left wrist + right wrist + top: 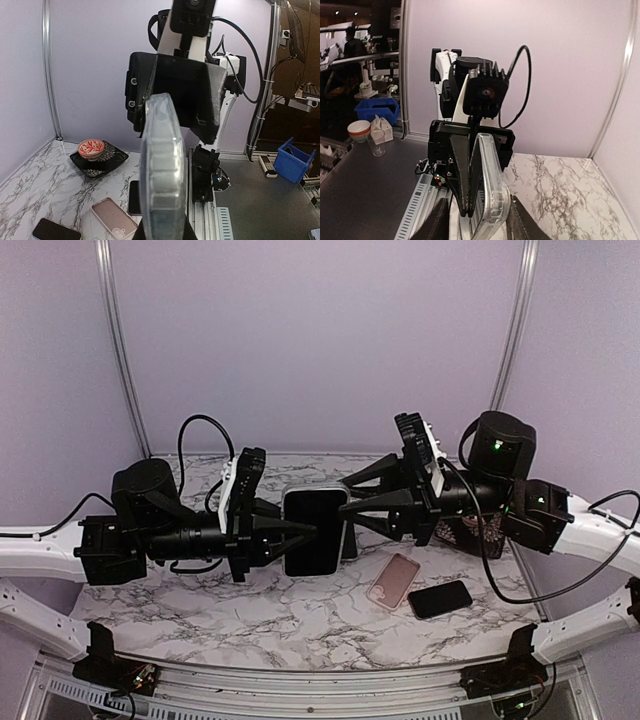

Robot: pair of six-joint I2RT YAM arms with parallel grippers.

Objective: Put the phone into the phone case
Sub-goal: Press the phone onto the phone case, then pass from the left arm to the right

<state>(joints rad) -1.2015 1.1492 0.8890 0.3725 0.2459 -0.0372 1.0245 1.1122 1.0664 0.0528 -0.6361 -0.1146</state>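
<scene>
White motif on the flat pink phone case [393,580] is too small to read; left of it and off the table, the left gripper [302,532] is clenched on a black slab phone [318,540] in a clear plastic case [161,165]; right gripper [348,506] released, fingers astride the far edge; grey-veined white marble tabletop [250,615]; lilac walls.

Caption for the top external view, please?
Left claw clamps phone and clear case midair; right claw open around their edge.
</scene>
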